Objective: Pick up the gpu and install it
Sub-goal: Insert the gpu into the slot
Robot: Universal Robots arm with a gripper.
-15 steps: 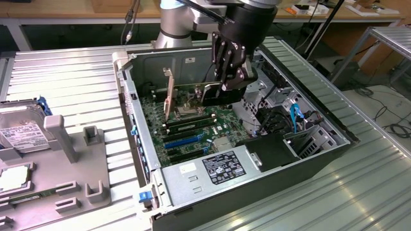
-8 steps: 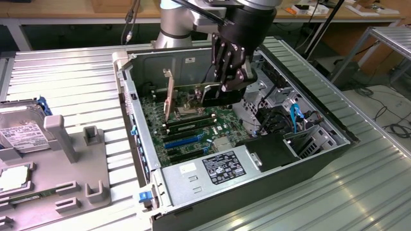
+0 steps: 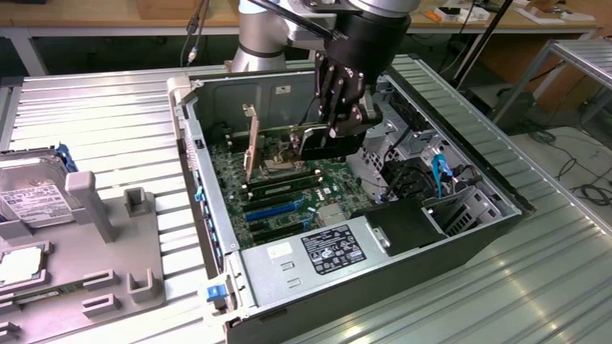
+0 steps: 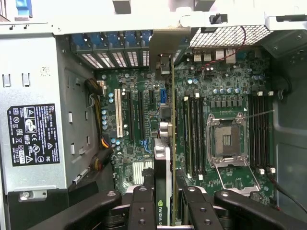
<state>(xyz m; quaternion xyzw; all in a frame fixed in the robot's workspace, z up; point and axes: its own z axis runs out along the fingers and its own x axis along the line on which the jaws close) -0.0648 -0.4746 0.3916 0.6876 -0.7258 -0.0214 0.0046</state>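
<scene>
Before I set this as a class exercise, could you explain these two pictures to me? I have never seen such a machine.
The machine is a robot arm reaching into an open computer case that lies on its side on a ribbed metal table. The exterior view comes from a camera off the arm. The wrist view comes from a camera on the arm's wrist, looking past the jaws into the case. The jaws are opening around the gpu, a graphics card on edge over the motherboard. At the exterior view's left are a grey holder and a hard drive.
</scene>
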